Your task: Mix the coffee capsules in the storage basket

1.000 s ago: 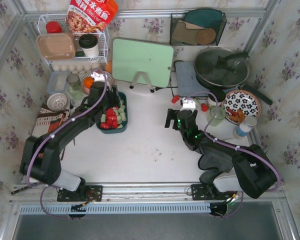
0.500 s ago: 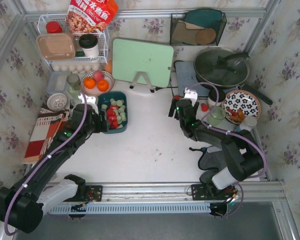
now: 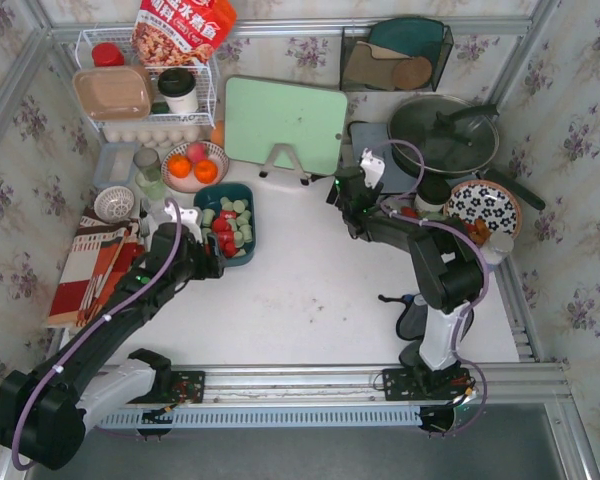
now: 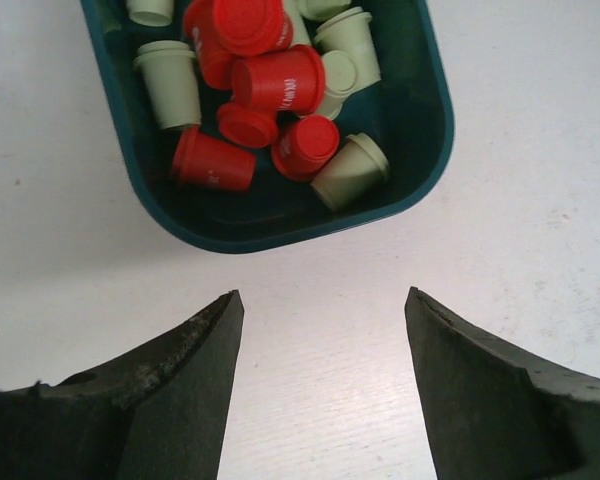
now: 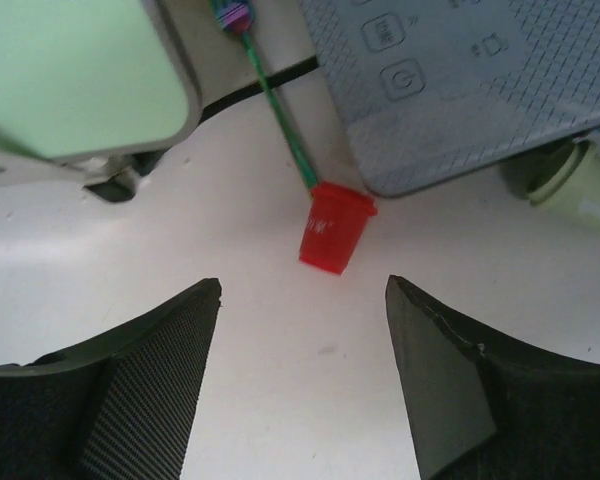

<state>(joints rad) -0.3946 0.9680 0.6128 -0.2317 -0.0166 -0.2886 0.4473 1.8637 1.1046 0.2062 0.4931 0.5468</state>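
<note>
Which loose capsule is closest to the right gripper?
The red capsule on the table, just ahead of the right gripper, beside the grey panel. What looks like a pale green capsule lies farther off to the right.

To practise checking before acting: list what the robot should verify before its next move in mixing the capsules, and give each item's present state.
1. Is the right gripper open? Ok: jaws apart, holding nothing.
2. Is the stray red capsule lined up? Ok: it lies on the table just ahead of the gap between the fingers.
3. Is there room around it? Not ok: it sits against the green cord and the grey pad.
4. Is the left gripper out of the storage basket? Ok: open, short of its rim.
5. Are the colours mixed? Not ok: the red capsules bunch together, with the pale green capsules around them.
</note>
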